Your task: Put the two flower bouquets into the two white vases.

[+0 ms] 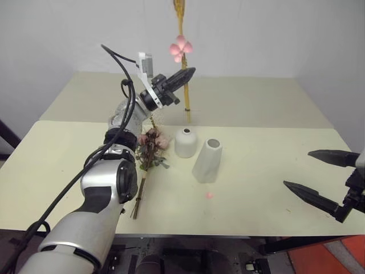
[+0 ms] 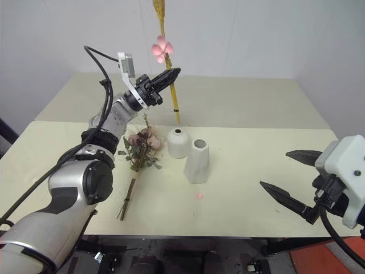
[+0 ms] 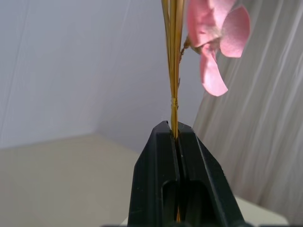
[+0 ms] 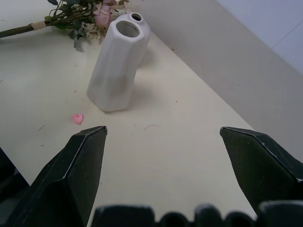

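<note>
Cream tabletop (image 1: 262, 188), smooth and matte, carries everything; a greyer, darker beige surface lies beyond its far edge, and a pale wall rises behind. A small pink petal (image 1: 209, 195) lies loose on the table just in front of the tall vase (image 1: 207, 160).

The left gripper (image 1: 187, 75) is raised above the far part of the table, clamped on the wheat spray (image 1: 182, 34), which stands nearly upright. Its thin golden stalks run up out of view, their lower ends hanging free behind the round vase (image 1: 185, 142) and above the table. A pink bloom (image 1: 181, 48) with rounded petals sits on the spray just above the fingers. In the left wrist view a fine wire binds the stalks just above the black fingertips.

The rose bunch (image 1: 151, 149) lies flat to the left of the round vase, pink heads and grey-green leaves beside it, long stems pointing toward the near edge.

Both vases are matte white ceramic and stand side by side, touching or nearly so: the round one short and bulbous with a narrow neck, the tall one tapered with a wider mouth.

The right gripper (image 1: 319, 177) hovers well to the right of the vases, its pointed black fingers spread wide, holding nothing.
</note>
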